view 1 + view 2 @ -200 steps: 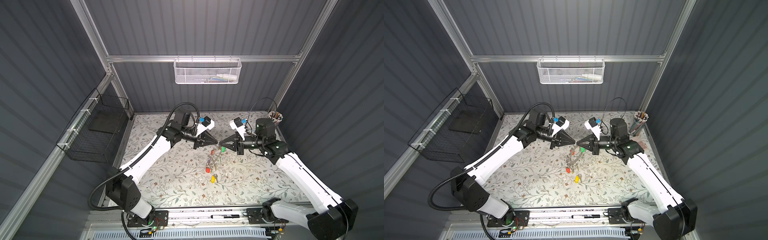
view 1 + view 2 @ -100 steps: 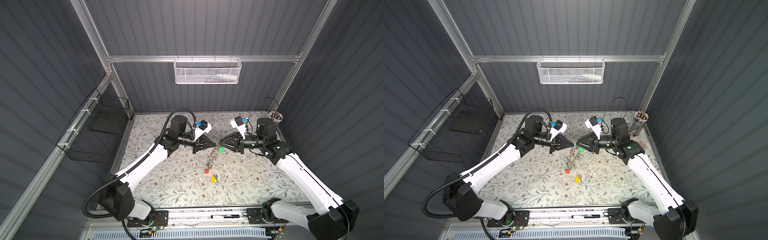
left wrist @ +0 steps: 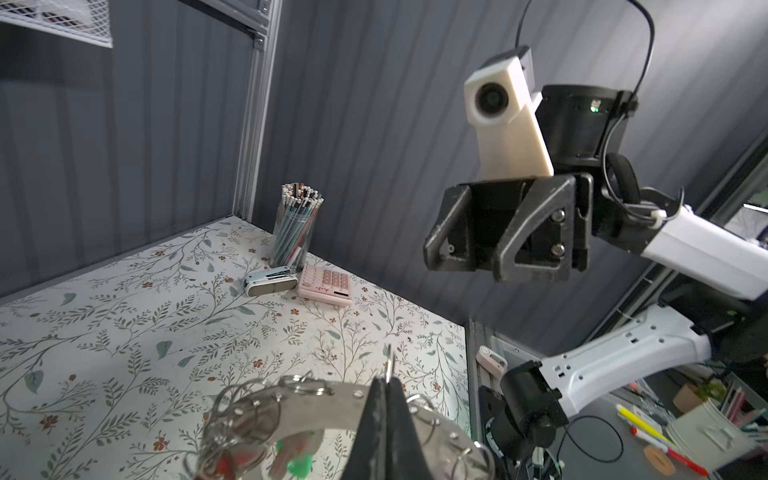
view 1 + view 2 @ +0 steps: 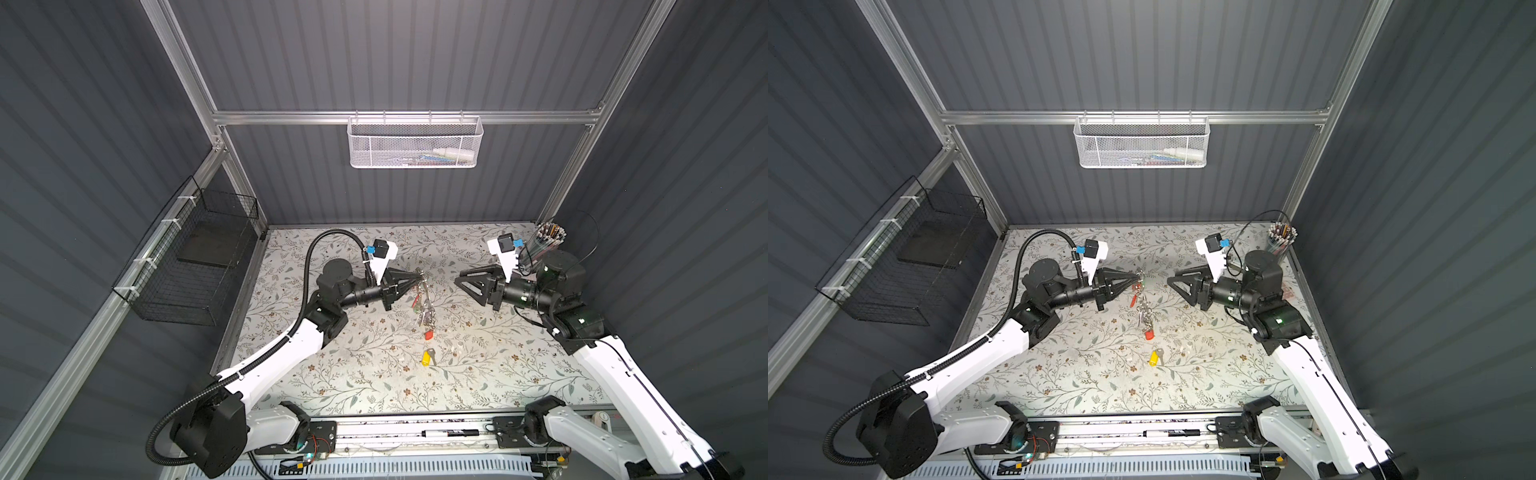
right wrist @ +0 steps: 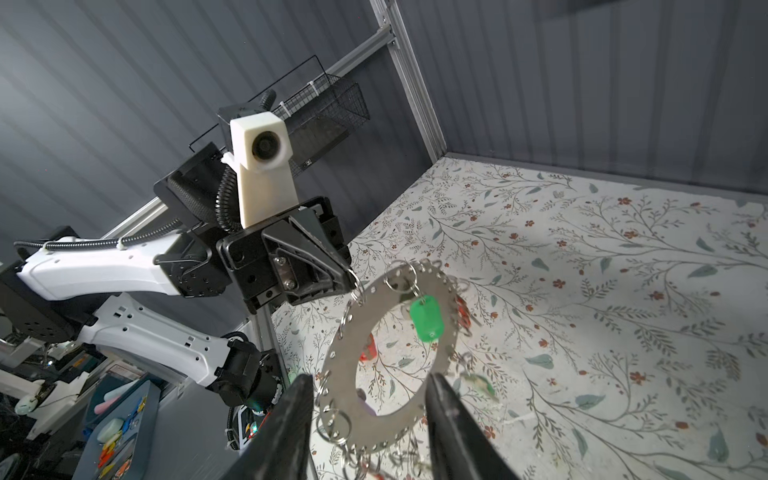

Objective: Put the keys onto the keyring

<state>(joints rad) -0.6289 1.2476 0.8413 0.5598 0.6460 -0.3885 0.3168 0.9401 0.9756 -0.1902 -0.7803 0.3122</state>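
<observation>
My left gripper point(image 4: 419, 277) point(image 3: 388, 384) is shut on a small split ring at the rim of the keyring point(image 4: 424, 305) point(image 5: 384, 424). The keyring is a flat grey hoop that hangs below the gripper, above the table's middle. A green-tagged key point(image 5: 424, 318) dangles from the hoop. Red-tagged keys point(image 4: 1148, 334) show in the bunch under it. A yellow-tagged key point(image 4: 426, 357) point(image 4: 1154, 357) lies loose on the floral table, nearer the front. My right gripper point(image 4: 458, 279) point(image 5: 368, 380) is open and empty. It stands a little to the right of the hoop, facing it.
A cup of pencils point(image 4: 548, 241) point(image 3: 295, 224) stands in the back right corner, with a pink calculator point(image 3: 326, 284) and a small white stapler point(image 3: 270, 284) beside it. A white mesh basket point(image 4: 415, 141) hangs on the back wall. A black wire basket point(image 4: 195, 266) hangs on the left wall.
The right gripper has opened, let go of the green-tagged key and drawn back to the right. The keyring now hangs from the left gripper alone.
</observation>
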